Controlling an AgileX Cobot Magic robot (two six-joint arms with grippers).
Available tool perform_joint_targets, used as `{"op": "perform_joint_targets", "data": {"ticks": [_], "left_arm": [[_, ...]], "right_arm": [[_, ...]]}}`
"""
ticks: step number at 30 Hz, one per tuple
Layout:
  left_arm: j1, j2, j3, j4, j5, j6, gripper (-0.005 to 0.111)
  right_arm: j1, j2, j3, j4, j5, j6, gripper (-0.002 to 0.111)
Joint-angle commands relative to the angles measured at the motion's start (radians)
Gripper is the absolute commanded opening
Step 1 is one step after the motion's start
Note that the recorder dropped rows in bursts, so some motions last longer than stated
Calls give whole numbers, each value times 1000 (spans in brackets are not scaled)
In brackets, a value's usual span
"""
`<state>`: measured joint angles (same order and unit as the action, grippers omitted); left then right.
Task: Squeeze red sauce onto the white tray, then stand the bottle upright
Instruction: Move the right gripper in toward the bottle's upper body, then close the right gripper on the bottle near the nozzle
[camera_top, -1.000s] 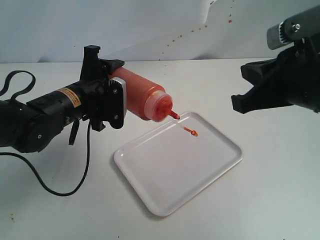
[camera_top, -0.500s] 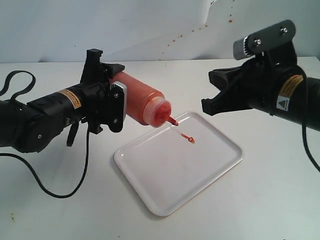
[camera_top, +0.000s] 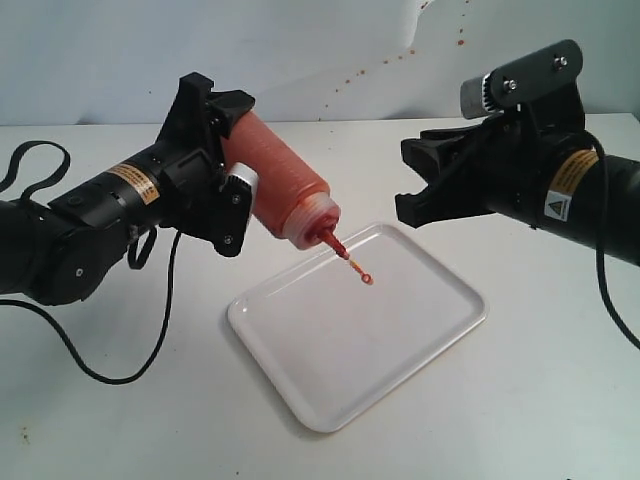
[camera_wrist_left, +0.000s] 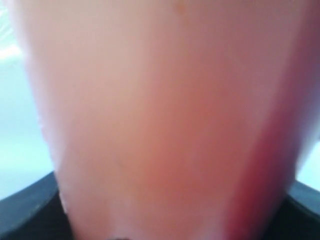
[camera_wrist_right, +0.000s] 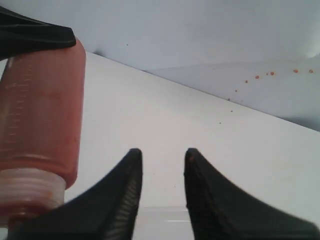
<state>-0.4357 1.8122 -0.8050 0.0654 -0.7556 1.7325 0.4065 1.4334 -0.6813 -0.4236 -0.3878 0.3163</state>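
My left gripper (camera_top: 226, 162) is shut on the body of the orange-red bottle (camera_top: 280, 185), which tilts steeply with its nozzle (camera_top: 335, 243) pointing down over the far-left part of the white tray (camera_top: 340, 350). Red sauce (camera_top: 312, 220) shows dark through the plastic, pooled at the nozzle end. The small tethered tip cap (camera_top: 366, 278) dangles from the nozzle just above the tray. The bottle (camera_wrist_left: 165, 125) fills the left wrist view as a blur. My right gripper (camera_top: 403, 182) (camera_wrist_right: 162, 155) hangs open and empty above the tray's far corner, facing the bottle (camera_wrist_right: 40, 125).
The tray lies on a white table (camera_top: 540, 400) before a pale wall (camera_top: 330, 50) dotted with tiny red specks. A black cable (camera_top: 120, 380) loops on the table under the left arm.
The bottle has tipped steeper and its nozzle has dropped closer to the tray. The right gripper came in from the right edge and now hovers near the tray's far corner.
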Motion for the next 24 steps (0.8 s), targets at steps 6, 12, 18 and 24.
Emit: {"op": "perform_joint_targets", "data": {"ticks": [6,12,18,24], "left_arm": [[-5,-18,-3,-85,-103,108,0],[-5,-18,-21,-90,-144,138,0],[-5,-18,-56,-85,-135,267,0],[-5,-18,-62,-79,-153,343,0]], "right_arm": [[2,1,-7,69,-48,-49,98],[22,16,-7,-41,-91,-6,101],[106,95,-7,-109,-183,7,101],[106,95,-7,-62,-225,7,101]]}}
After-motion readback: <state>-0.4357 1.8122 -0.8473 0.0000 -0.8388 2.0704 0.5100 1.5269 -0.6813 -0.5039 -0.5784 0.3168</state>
